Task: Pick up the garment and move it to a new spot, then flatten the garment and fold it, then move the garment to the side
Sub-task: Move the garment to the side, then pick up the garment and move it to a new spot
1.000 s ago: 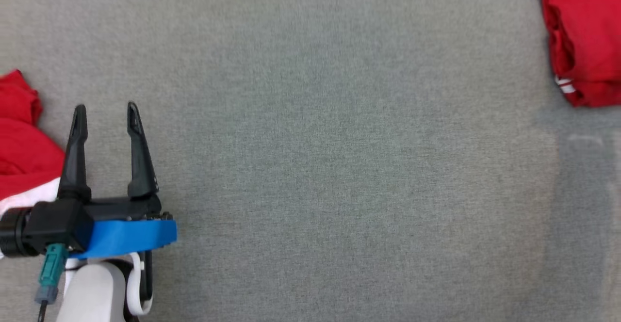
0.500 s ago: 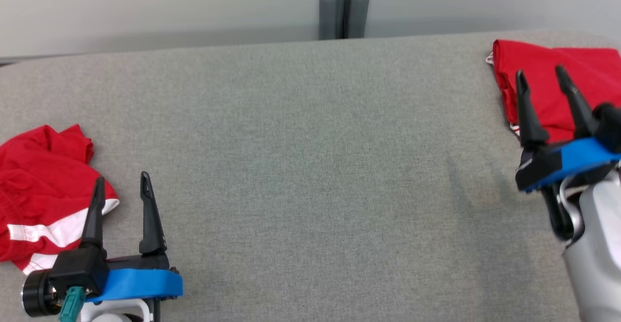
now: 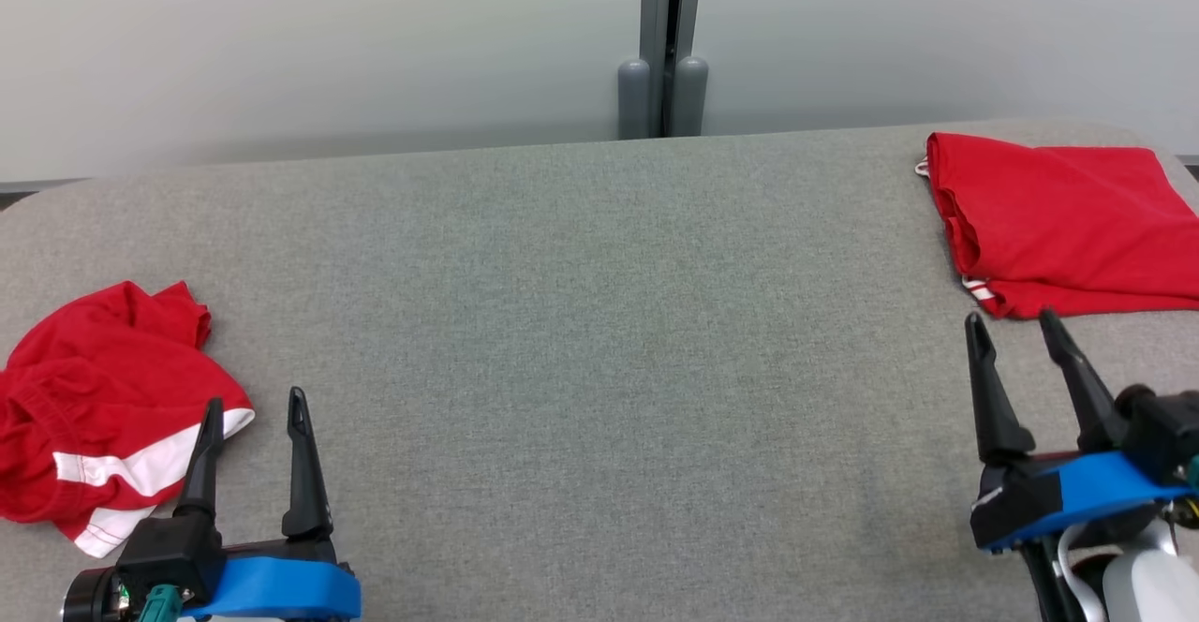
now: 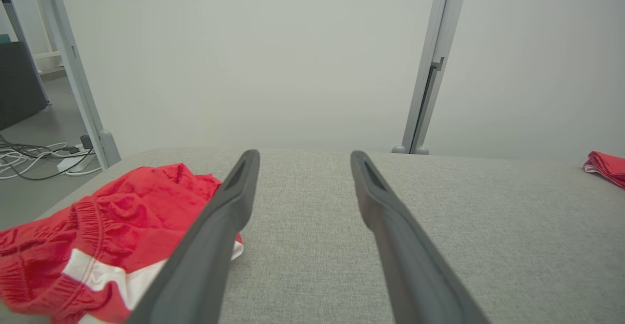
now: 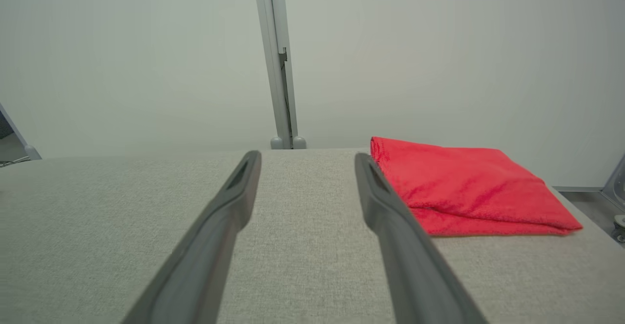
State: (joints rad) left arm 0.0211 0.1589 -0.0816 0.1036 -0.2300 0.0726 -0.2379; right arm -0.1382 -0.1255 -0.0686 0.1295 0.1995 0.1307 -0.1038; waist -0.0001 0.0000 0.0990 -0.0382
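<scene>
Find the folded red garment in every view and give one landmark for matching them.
Head view: folded garment, upper right.
Left wrist view: folded garment, right edge, cut off by the frame.
Right wrist view: folded garment, right of centre.
Landmark: grey post at the back, left of it in all three.

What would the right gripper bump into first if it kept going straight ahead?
Probably the pale panel at the back: the right gripper points level toward it. Its wrist view shows bare table between the fingers. Whether the gripper is high enough to clear the folded red garment is unclear.
</scene>
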